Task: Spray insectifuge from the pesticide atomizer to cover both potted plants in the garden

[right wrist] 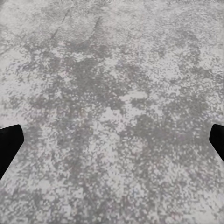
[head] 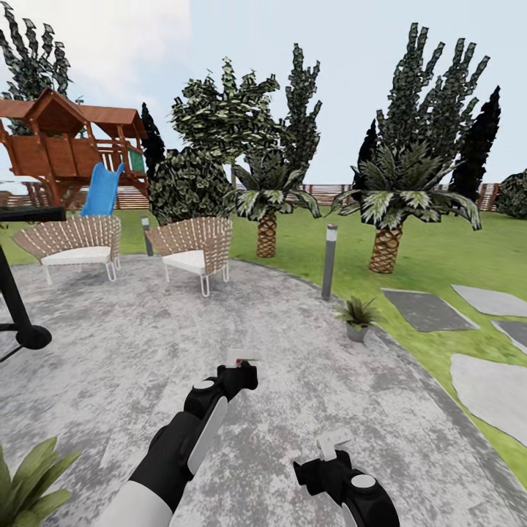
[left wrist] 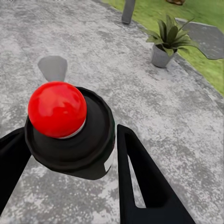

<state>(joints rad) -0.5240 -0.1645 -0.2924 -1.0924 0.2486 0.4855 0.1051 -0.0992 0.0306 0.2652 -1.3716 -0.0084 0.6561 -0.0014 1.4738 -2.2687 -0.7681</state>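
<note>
The pesticide atomizer (left wrist: 70, 135) has a dark body and a red dot (left wrist: 57, 108) on top, and my left gripper (left wrist: 70, 133) is shut on it with a black finger on each side. From the head view, that left gripper (head: 243, 364) hangs low over the grey paved patio (head: 146, 344). One potted plant (head: 359, 317), a green rosette in a small grey pot, stands at the patio's right edge ahead of it; the left wrist view has the same potted plant (left wrist: 167, 41) beyond the atomizer. Pointed green leaves (head: 29, 476) poke in at the near left. My right gripper (head: 329, 448) (right wrist: 112, 140) is open over bare paving.
A grey lamp post (head: 329, 262) stands just behind the potted plant. Two wicker chairs (head: 196, 249) (head: 77, 245) sit at the patio's far side, and a black stand (head: 22, 315) at the left edge. Palms (head: 386, 234) and stepping stones (head: 490, 388) lie on the lawn to the right.
</note>
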